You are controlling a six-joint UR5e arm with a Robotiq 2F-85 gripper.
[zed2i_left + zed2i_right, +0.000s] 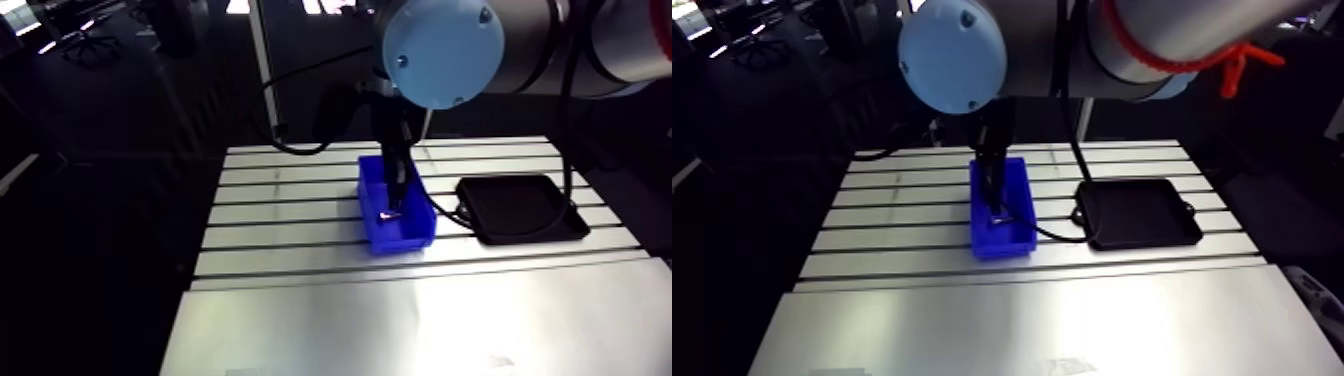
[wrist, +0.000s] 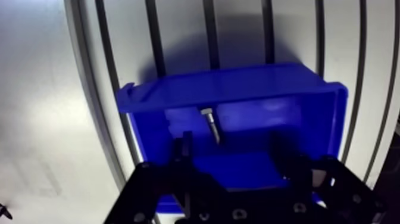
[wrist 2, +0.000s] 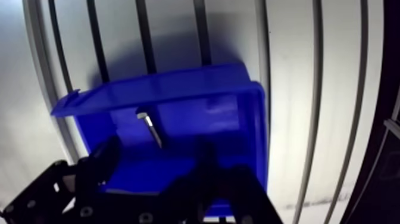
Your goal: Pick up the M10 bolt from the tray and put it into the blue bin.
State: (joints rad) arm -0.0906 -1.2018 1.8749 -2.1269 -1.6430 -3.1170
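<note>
Slotted table (image 1: 290,215), blue bin (image 1: 405,240) holding bolt (image 2: 212,126), black tray (image 1: 520,200) beside

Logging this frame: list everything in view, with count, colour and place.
bolt: one, silvery, lying on the floor of the blue bin, ahead of the gripper's fingers
blue bin: one, blue, on the table, under the gripper
tray: one, black, on the table beside the bin, apart from it
table: one, silver slotted aluminium, under everything
gripper: one, black, open, low over the bin
arm: one, grey with a light-blue joint cap, coming down over the table
</note>
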